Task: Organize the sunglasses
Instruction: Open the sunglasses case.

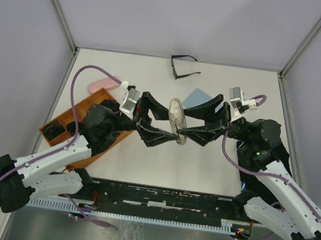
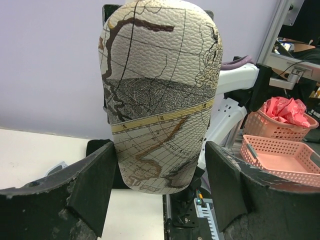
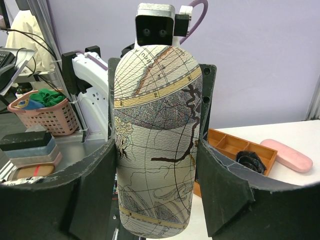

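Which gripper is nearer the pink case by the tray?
Left. The left gripper is to the right of the pink case, at the map-patterned case. The right gripper is on that case's far side, farther right.

Bright, even overhead light; no hard glare. Top view sharp, w/ only faint soft shadows on white table [image 1: 160, 167]. Wrist views: map-print case [image 2: 160, 100] crisp, texture clear, lit flat; bkgd a bit softer.
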Controlling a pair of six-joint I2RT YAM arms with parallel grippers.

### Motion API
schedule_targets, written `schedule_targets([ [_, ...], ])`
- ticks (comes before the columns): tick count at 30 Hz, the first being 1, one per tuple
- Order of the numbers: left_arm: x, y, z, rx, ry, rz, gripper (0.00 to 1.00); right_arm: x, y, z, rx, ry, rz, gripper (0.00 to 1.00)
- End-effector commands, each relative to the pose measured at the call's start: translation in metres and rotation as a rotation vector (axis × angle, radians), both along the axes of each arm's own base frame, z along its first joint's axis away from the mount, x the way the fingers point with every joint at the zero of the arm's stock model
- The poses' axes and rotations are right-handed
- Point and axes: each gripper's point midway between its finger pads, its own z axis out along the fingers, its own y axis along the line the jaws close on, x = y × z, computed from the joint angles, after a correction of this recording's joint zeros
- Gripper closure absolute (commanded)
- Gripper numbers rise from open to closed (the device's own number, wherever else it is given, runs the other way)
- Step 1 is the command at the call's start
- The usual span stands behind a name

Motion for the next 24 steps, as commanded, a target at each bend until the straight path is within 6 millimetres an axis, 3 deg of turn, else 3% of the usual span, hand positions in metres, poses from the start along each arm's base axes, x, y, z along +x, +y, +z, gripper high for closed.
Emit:
schedule_targets([
  [1, -0.008, 0.003, 0.027, -0.054, -0.082, -0.01, 0.24, -0.005, -0.005, 0.02, 0.05, -0.06, -0.016, 1.0],
  [12, -0.012, -0.001, 0.031, -0.058, -0.089, -0.031, 0.33, -0.004, -0.004, 0.018, 0.043, -0.054, -0.017, 1.0],
  [16, -0.012, -0.002, 0.029, -0.051, -0.09, -0.04, 0.53, -0.001, -0.005, 0.015, 0.037, -0.044, -0.035, 1.0],
  [18, -0.011, -0.002, 0.029, -0.05, -0.083, -0.035, 0.76, 0.005, -0.005, 0.012, 0.022, -0.029, -0.066, 1.0],
  [19, -0.01, -0.002, 0.029, -0.049, -0.078, -0.028, 0.83, 0.007, -0.005, 0.009, 0.009, -0.023, -0.081, 1.0],
  [22, -0.004, -0.001, 0.028, -0.042, -0.067, 0.014, 0.96, 0.02, -0.007, 0.0, -0.028, 0.006, -0.156, 1.0],
  [24, 0.002, 0.001, 0.027, -0.034, -0.054, 0.059, 0.97, 0.032, -0.01, -0.01, -0.071, 0.035, -0.227, 1.0],
])
